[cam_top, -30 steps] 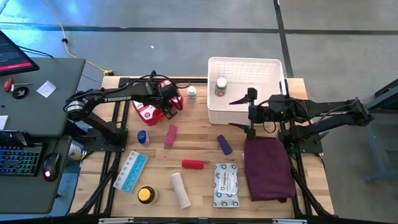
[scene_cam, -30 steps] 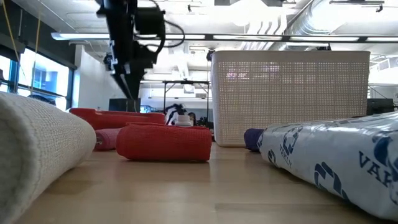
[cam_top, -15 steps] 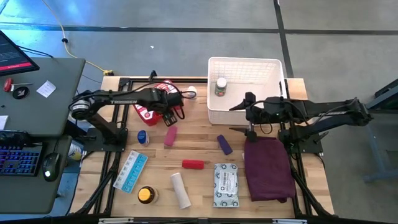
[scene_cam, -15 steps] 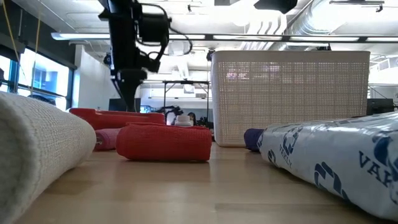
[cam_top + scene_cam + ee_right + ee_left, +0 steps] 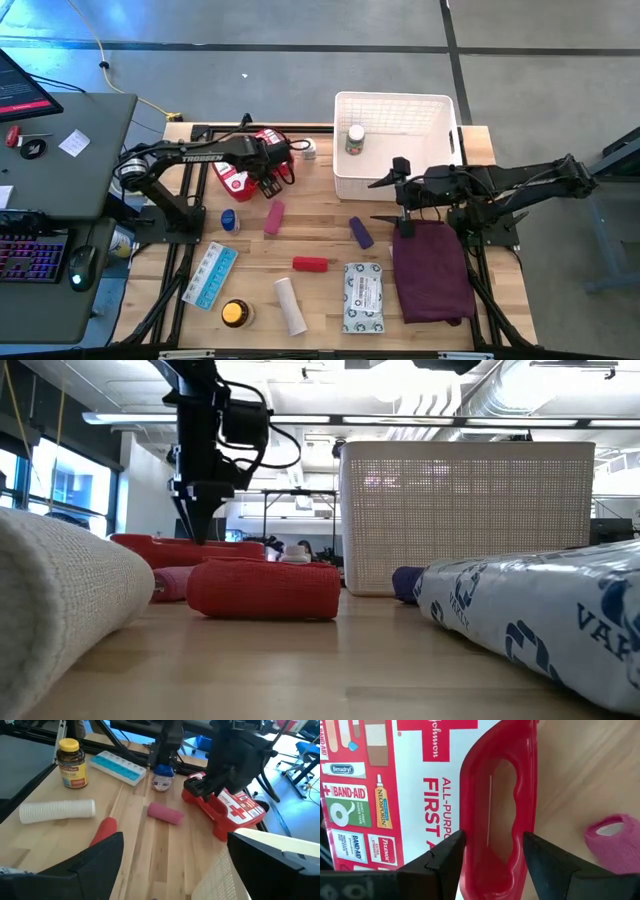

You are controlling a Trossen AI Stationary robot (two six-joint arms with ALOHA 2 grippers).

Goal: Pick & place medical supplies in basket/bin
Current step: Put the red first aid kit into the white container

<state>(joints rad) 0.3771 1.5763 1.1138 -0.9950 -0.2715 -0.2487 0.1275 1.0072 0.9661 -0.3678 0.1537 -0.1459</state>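
Observation:
The red first-aid case (image 5: 245,165) with a red cross on a white label lies flat at the table's far left, its handle loop (image 5: 527,795) toward the near right. My left gripper (image 5: 270,184) points down just above that handle, open, one finger on either side of the loop's opening (image 5: 493,855); I cannot tell whether it touches. The white lattice basket (image 5: 392,183) stands far right of centre with a small bottle (image 5: 355,138) inside. My right gripper (image 5: 384,199) hangs open in front of the basket's near wall, with nothing between its fingers.
Loose on the wood are a pink roll (image 5: 274,217), a purple tube (image 5: 361,232), a red roll (image 5: 310,263), a white roll (image 5: 290,305), a grey-white packet (image 5: 363,296), a blue pill strip (image 5: 210,274) and an orange-lidded bottle (image 5: 235,313). A maroon cloth (image 5: 432,268) lies near right.
My left gripper has come down over the first-aid case's handle and tipped steeper, its fingers the same distance apart. My right gripper has turned a little toward the table's near left, away from the basket wall. Nothing on the table has moved.

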